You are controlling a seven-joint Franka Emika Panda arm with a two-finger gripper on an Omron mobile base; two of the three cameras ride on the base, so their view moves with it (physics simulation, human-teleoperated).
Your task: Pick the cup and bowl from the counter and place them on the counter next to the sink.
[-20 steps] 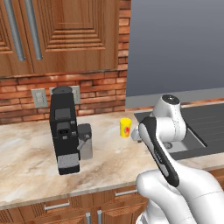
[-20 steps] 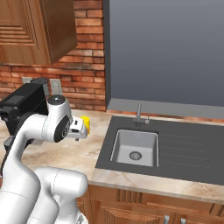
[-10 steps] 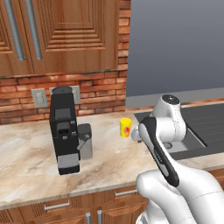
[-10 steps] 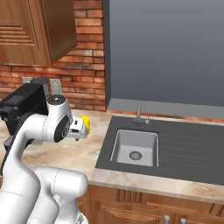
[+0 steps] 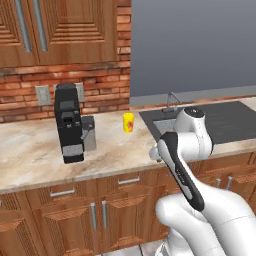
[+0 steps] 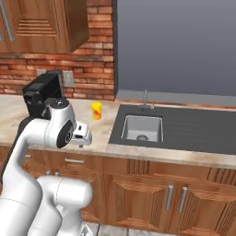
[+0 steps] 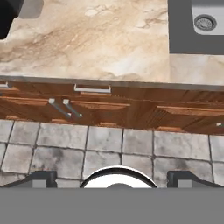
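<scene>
The small yellow cup (image 5: 128,122) stands upright on the beige counter (image 5: 30,152), between the coffee machine and the sink (image 5: 167,123). In the right base view the cup (image 6: 96,110) is just left of the sink (image 6: 142,128). My gripper (image 7: 114,178) is open with nothing between its fingertips (image 7: 41,178). It hangs in front of the counter's front edge and looks down at the cabinets and floor. The white hand (image 6: 83,133) is well short of the cup. The bowl is out of view.
A black coffee machine (image 5: 69,129) stands on the counter left of the cup. A thin faucet (image 6: 145,98) rises behind the basin. Brick wall and wooden wall cabinets (image 5: 65,30) are behind. Drawer handles (image 7: 92,89) and grey floor tiles (image 7: 105,140) lie below the hand.
Both base views now take in more of the cabinet fronts below, so the camera has shifted. Cup and coffee machine keep their places relative to each other, but the arm is now farther from the cup.
</scene>
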